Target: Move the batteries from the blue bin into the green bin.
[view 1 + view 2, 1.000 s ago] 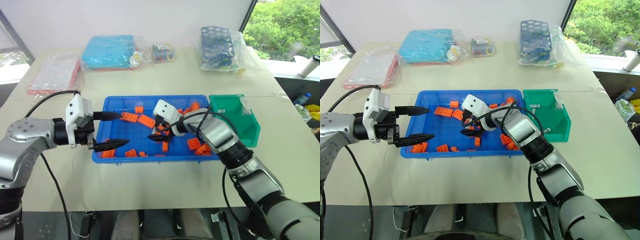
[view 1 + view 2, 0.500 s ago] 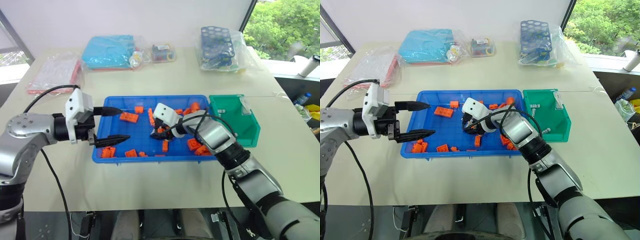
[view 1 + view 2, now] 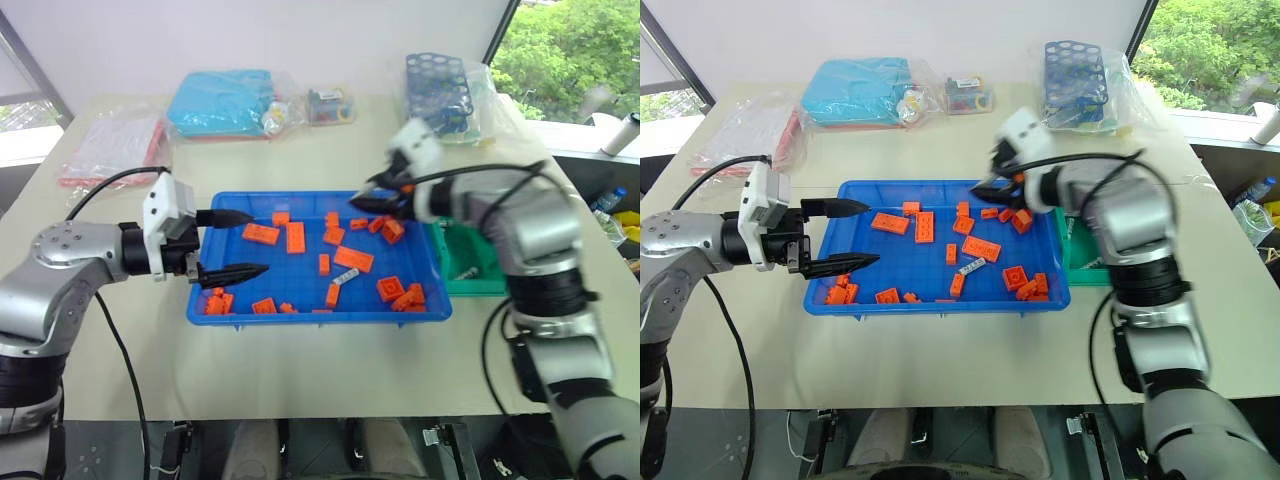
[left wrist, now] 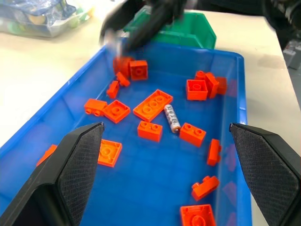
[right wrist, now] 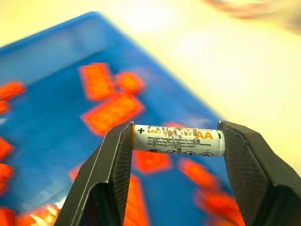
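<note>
Silver battery (image 5: 177,140) sits clamped endwise between the right gripper's (image 5: 176,141) fingers above the blue bin (image 5: 42,61).

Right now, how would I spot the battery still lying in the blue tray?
Find the wide, shallow bright blue plastic bin in the middle of the table, between the two arms. Near its centre, among the scattered orange plastic building bricks, lies one slim silver-grey metal battery. It is the only round, pale piece there; everything beside it is orange and blocky.
</note>
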You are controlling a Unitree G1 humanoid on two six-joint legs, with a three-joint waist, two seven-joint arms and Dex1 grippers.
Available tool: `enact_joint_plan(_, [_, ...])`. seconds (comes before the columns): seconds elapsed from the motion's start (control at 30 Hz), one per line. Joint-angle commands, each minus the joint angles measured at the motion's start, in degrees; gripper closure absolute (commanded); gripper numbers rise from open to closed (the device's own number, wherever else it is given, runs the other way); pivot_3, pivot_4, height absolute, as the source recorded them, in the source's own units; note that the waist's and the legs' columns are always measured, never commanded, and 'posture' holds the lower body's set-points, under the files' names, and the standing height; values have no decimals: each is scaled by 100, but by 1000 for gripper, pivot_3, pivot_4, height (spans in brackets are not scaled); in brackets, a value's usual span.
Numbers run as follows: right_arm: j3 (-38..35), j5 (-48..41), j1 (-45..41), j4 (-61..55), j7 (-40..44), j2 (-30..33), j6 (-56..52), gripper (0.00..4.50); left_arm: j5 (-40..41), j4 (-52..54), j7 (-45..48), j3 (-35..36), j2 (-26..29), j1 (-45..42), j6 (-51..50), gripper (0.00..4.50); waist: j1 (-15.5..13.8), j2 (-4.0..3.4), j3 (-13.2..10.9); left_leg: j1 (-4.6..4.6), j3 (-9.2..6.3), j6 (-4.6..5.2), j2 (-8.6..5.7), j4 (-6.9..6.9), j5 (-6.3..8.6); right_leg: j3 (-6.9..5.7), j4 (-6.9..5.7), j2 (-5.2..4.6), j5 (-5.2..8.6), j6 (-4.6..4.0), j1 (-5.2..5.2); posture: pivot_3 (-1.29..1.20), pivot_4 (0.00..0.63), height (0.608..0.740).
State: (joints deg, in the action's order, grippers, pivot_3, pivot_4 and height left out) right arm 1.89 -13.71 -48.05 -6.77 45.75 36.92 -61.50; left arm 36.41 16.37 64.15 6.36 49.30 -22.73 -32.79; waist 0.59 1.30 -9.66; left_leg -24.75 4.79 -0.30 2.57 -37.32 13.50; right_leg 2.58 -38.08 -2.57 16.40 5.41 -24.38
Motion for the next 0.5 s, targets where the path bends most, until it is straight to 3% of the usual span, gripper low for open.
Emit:
enact_joint_plan(0.03, [-516,-40,453,-96,46,710,9,2264,-45,2,101,-28,0,-124,159,0,9,0,0,0,2,0,-7,2,0,0,1,0,0,0,0,0,150,739])
enact_joint_plan(0.23, [-1080,-260,1475,-246,53,1409,-130,2264,-117,-138,208,-139,-56,-252,232,0,66,-1,0,6,-1,1,-5,10,0,10,0,9,0,0,-4,0,150,739])
enact_joint_plan(0.4, [-987,-228,1630,-231,-195,1396,32,18,-157,-200,243,-207,-110,-335,266,0,61,-1,0,7,1,1,-4,7,0,15,-2,9,0,1,-4,0,150,739])
enact_joint_plan(0.5, [-947,-413,1143,-379,-175,1297,125,18,-150,-186,245,-201,-105,-336,274,0,56,-3,-2,7,1,1,-5,3,0,15,-3,9,0,1,-4,0,150,739])
